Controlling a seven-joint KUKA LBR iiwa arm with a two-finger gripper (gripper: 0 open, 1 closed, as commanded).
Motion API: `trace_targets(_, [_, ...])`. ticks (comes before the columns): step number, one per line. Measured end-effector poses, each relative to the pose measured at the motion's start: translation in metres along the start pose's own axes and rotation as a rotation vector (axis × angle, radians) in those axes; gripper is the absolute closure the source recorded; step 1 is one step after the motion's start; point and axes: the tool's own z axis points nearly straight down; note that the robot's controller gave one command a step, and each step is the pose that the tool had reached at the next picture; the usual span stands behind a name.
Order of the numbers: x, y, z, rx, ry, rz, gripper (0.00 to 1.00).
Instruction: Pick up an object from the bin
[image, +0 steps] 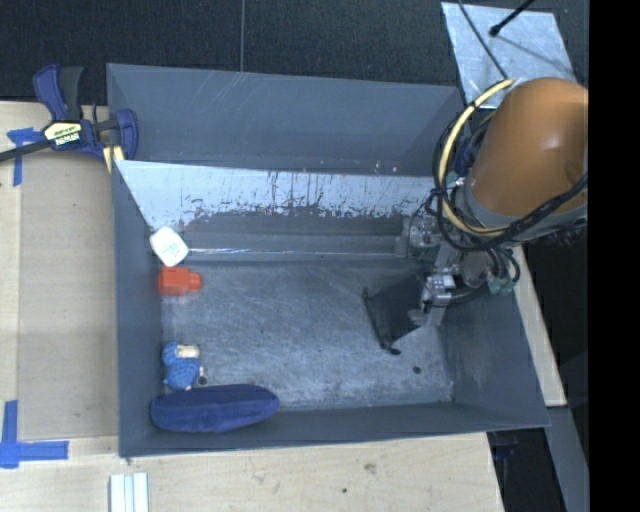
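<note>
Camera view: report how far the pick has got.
Done: the claw sits low at the right side of the bin, against a dark flat piece. In hand: perhaps gripping that piece; whether it is held cannot be told. Left: lifting anything out; the white tag, orange block, small blue toy and blue pouch lie along the left wall.

Rounded orange wrist cover (530, 145), looped black and yellow cables (470, 130), silver metal pincer (435, 292).
</note>
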Motion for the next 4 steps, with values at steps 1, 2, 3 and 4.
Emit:
trace_targets(1, [-0.006,-0.029,0.105,-0.002,0.006,-0.415,0.0])
trace_targets(2, [-0.044,-0.058,0.157,-0.006,0.006,-0.853,0.0])
trace_targets(3, [-0.046,-0.056,0.153,-0.006,0.0,-0.851,1.0])
trace_targets(4, [0.007,-0.053,0.023,0.004,-0.006,-0.856,1.0])
